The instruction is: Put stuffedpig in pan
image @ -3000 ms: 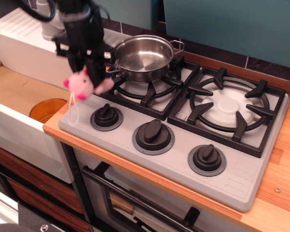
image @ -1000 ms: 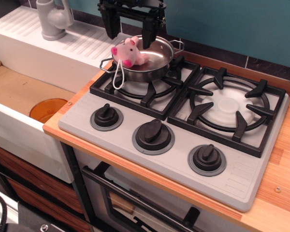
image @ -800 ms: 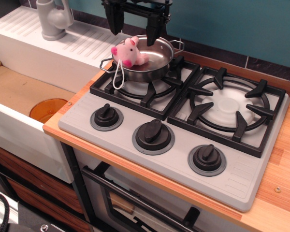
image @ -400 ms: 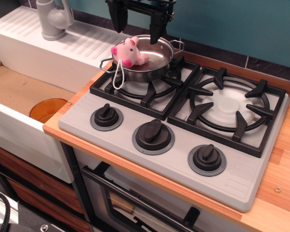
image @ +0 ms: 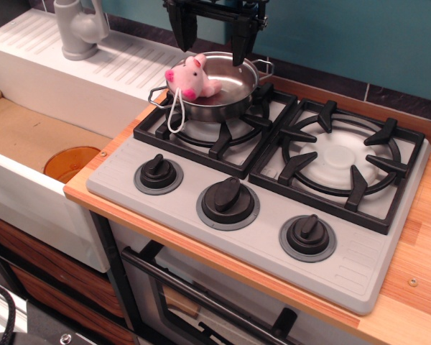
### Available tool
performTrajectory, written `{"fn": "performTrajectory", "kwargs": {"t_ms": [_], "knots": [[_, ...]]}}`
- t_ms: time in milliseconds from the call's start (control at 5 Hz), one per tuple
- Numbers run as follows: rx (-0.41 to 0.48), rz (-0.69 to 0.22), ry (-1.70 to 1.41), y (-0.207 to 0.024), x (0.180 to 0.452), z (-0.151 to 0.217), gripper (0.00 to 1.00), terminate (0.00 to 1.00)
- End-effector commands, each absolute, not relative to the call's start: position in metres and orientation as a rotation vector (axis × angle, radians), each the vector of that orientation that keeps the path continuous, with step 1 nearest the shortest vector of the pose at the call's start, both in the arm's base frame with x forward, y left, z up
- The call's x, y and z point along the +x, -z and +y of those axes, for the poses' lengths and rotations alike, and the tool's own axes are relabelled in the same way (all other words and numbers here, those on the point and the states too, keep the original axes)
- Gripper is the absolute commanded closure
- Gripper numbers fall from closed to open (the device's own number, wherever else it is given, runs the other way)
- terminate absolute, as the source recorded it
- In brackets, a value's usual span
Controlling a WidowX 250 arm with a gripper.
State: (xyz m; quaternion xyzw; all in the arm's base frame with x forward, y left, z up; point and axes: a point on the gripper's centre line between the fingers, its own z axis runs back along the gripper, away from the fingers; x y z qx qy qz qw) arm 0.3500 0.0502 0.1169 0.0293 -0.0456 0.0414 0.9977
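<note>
**Plush pig rests in the steel pan, jaws apart above it**

Single camera view: the small pale-pink plush stuffedpig, with darker pink snout and feet, lies inside the round shiny stainless-steel pan, leaning on its left rim. Its white string loop hangs over the rim and down the outside wall. The pan sits on the black left burner grate of the grey stove top. The black gripper hangs above the pan's far side, its jaws spread wide and holding nothing, clear of the pig. Three black round knobs line the stove's front. A white ribbed sink drainboard stands to the left, set in the wooden table.
</note>
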Motion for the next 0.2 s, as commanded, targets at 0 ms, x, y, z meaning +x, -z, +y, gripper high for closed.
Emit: {"fn": "performTrajectory", "kwargs": {"t_ms": [0], "knots": [[0.087, -0.151, -0.053, -0.137, 0.3698, 0.0526, 0.0, 1.0]]}}
